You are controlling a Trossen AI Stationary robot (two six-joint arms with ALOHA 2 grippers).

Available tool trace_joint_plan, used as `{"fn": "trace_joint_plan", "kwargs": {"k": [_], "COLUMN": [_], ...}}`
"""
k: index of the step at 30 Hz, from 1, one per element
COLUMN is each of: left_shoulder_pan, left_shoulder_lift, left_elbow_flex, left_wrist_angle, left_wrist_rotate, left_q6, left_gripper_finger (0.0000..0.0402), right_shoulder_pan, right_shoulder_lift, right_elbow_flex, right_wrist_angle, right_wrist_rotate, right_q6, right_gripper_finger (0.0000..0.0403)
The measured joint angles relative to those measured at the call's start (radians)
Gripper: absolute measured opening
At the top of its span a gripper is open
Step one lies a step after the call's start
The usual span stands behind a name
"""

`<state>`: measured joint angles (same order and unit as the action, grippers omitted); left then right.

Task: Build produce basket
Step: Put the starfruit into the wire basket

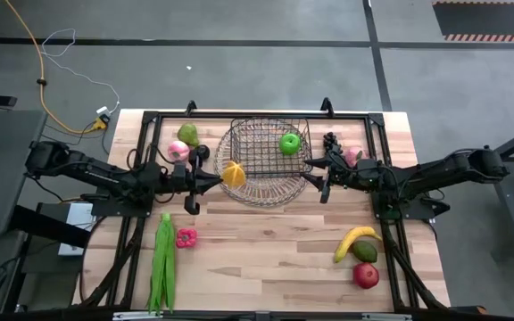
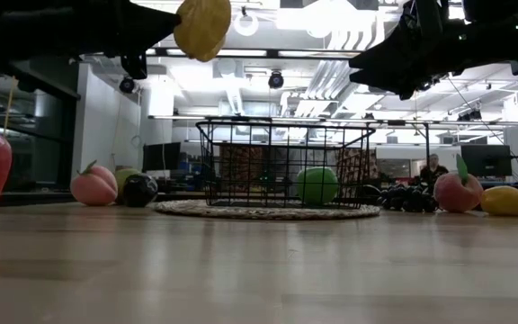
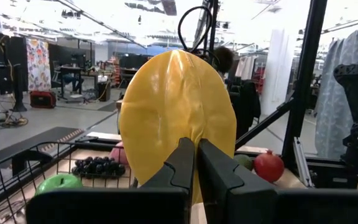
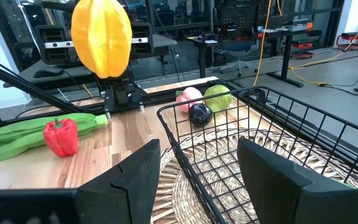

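The wire basket [image 1: 266, 162] stands on a round woven mat at the table's far middle, with a green apple [image 1: 289, 143] inside. My left gripper [image 1: 217, 176] is shut on a yellow ribbed fruit [image 1: 233, 173], which hangs high over the basket's left rim [image 2: 202, 25]. My right gripper [image 1: 318, 174] is open in the air above the basket's right rim, touching nothing; in the right wrist view its fingers [image 4: 135, 177] frame the basket's rim [image 4: 185, 106] below. My left gripper pinches a thin rib at the yellow fruit's near end [image 3: 188, 134] between its two fingers [image 3: 219, 171]. The fingers reach in about level from the table's left. The fruit juts out beyond the fingertips, lifted clear above the basket.
A pear [image 1: 186, 134], a pink fruit [image 1: 178, 150] and a dark one [image 1: 200, 152] lie left of the basket. Grapes [image 1: 331, 141] and a peach [image 1: 352, 156] lie to its right. Near the front are green pods [image 1: 162, 263], a red pepper [image 1: 186, 237], a banana [image 1: 355, 239] and a red pomegranate [image 1: 366, 275].
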<state>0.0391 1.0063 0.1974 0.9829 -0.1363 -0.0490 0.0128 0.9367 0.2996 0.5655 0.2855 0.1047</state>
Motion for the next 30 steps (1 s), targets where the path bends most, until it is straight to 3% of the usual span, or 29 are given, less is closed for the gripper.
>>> {"fn": "trace_joint_plan", "kwargs": {"k": [7, 11, 15, 22, 30], "left_shoulder_pan": [0.000, -0.025, -0.101, -0.223, -0.263], "left_shoulder_lift": [0.035, 0.062, 0.088, 0.140, 0.150], "left_elbow_flex": [0.000, 0.000, 0.000, 0.000, 0.000], "left_wrist_angle": [0.002, 0.002, 0.000, -0.008, -0.006], "left_wrist_rotate": [0.013, 0.114, 0.135, 0.007, -0.141], "left_q6": [0.043, 0.255, 0.529, 0.869, 0.943], "left_gripper_finger": [0.0004, 0.0002, 0.0001, 0.0001, 0.0001], "right_shoulder_pan": [0.000, 0.000, 0.000, 0.000, 0.000], "right_shoulder_lift": [0.000, 0.000, 0.000, 0.000, 0.000], "right_elbow_flex": [0.000, 0.000, 0.000, 0.000, 0.000], "right_wrist_angle": [0.000, 0.000, 0.000, -0.005, -0.007], "right_wrist_rotate": [0.000, 0.000, 0.000, 0.000, 0.000], "right_q6": [0.000, 0.000, -0.007, -0.008, -0.008], "right_gripper_finger": [0.0206, 0.0206, 0.0206, 0.0206, 0.0206]}}
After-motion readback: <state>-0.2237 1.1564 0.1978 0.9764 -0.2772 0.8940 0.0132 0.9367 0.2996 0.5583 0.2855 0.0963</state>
